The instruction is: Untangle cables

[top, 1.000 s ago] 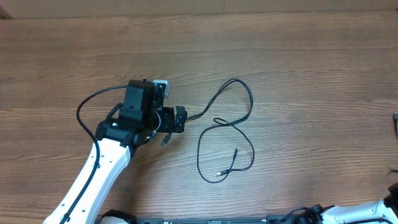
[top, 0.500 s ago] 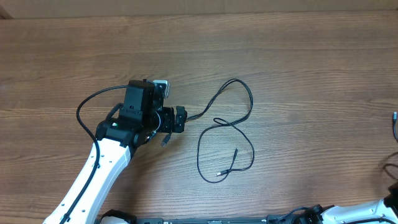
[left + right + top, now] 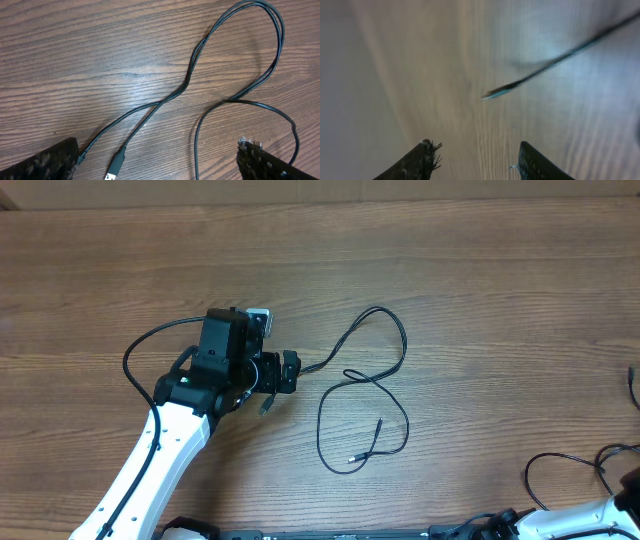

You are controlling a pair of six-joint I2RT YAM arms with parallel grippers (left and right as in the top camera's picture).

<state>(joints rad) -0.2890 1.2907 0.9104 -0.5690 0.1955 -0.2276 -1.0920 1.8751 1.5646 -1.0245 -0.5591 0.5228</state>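
A tangle of thin black cables (image 3: 403, 345) loops across the middle of the wooden table (image 3: 420, 250), with two small plug ends (image 3: 362, 457) lying inside the loop. My left gripper (image 3: 279, 374) sits at the tangle's left end, jaws wide open. In the left wrist view my left gripper (image 3: 159, 145) straddles two cable strands (image 3: 190, 75) and a silver-tipped USB plug (image 3: 114, 170) without touching them. My right gripper (image 3: 475, 147) is open with nothing between its fingers. A blurred cable end (image 3: 502, 90) lies ahead of it. Another cable (image 3: 560, 459) curls at the table's lower right.
The left arm's white link (image 3: 150, 470) runs in from the bottom left, with its own thick black wire (image 3: 135, 350) arching beside it. Part of the right arm (image 3: 585, 520) shows at the bottom right edge.
My right gripper has gone from shut to open, and a cable has dropped into view at the table's lower right. The left arm and the middle tangle have not moved.
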